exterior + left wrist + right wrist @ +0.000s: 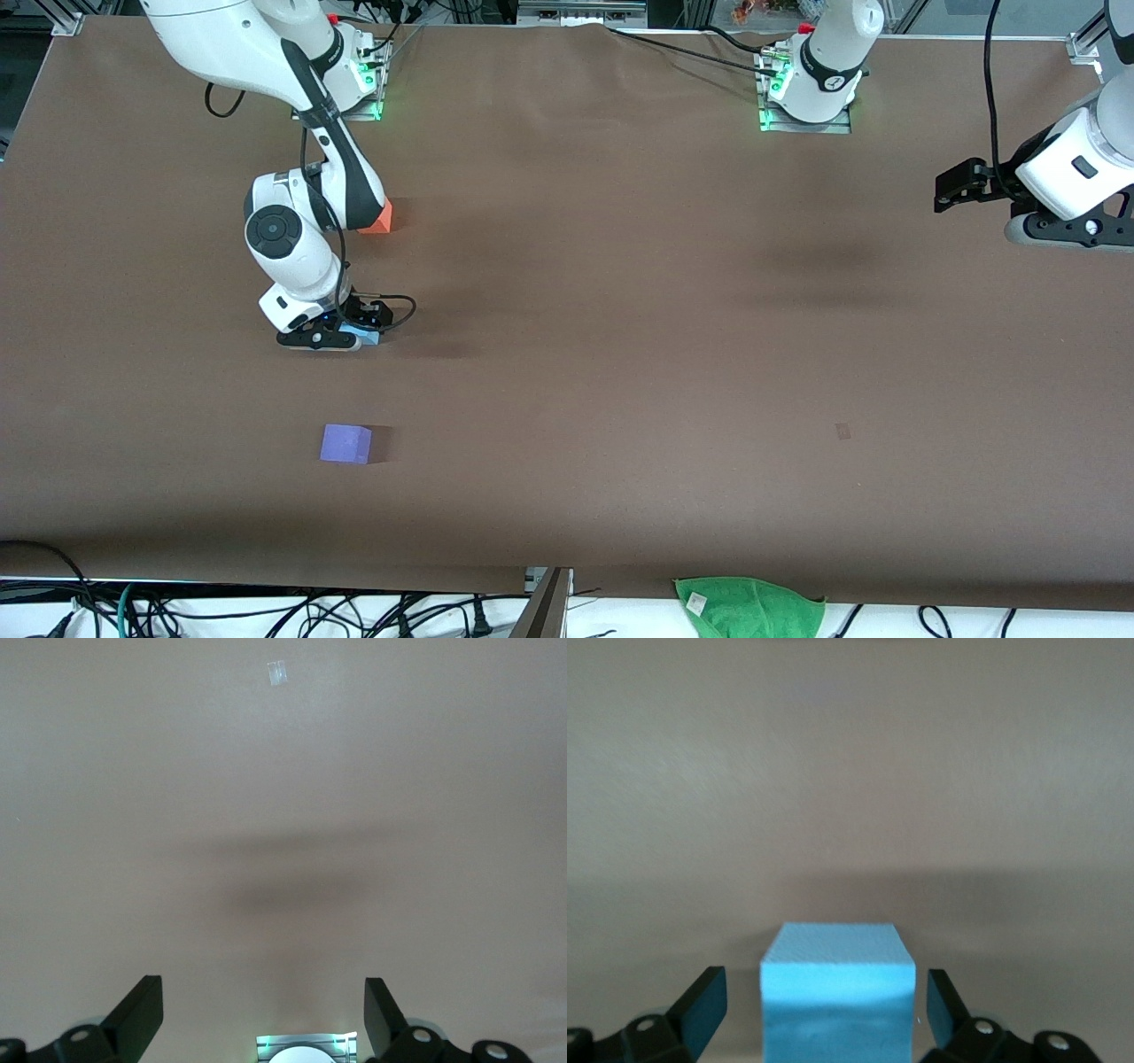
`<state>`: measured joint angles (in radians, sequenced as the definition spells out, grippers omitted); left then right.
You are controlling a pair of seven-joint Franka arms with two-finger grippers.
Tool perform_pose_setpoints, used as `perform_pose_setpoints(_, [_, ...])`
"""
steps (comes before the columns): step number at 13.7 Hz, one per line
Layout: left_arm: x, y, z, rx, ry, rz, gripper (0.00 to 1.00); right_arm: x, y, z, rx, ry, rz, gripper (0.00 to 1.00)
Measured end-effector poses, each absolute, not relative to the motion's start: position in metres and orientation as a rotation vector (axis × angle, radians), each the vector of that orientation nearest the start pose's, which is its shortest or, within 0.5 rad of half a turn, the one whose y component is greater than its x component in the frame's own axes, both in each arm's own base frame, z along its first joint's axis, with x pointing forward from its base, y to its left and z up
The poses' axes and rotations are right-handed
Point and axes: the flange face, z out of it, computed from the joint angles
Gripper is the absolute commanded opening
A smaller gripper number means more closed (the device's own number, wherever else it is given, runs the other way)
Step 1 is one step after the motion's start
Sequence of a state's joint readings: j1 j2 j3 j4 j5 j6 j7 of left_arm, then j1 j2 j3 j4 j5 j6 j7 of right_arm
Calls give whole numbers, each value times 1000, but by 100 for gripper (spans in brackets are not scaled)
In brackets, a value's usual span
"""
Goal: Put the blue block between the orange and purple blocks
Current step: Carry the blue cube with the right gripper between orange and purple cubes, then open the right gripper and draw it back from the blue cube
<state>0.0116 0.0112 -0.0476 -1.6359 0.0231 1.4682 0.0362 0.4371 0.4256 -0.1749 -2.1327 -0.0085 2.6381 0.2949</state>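
Observation:
The sky-blue block [365, 336] [835, 992] rests on the brown table, nearer to the front camera than the orange block [379, 220] and farther than the purple block [345, 443]. My right gripper [341, 338] [826, 992] is down at the table, straddling the blue block. It is open, with a gap showing between each finger and the block's sides. The right arm's forearm hides part of the orange block. My left gripper [952, 188] [263, 1001] waits open and empty above the left arm's end of the table.
A green cloth [749, 602] hangs over the table's front edge. A small pale mark [842, 431] [277, 672] lies on the table toward the left arm's end. Cables run under the front edge.

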Motion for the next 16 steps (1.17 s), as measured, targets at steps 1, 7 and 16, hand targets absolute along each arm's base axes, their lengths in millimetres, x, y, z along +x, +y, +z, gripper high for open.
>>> perform_pose_setpoints(1, [543,-17,580,-3105,112,279,100,568,155,225,-3182,6,-179,100])
perform_pose_setpoints(7, [543,-17,580,-3105,112,278,100,621,173,359,-3189,-27,-119,100])
perform_pose_setpoints(16, [543,-17,581,-3105,113,277,100,595,121,572,-3156,-144,23,100])
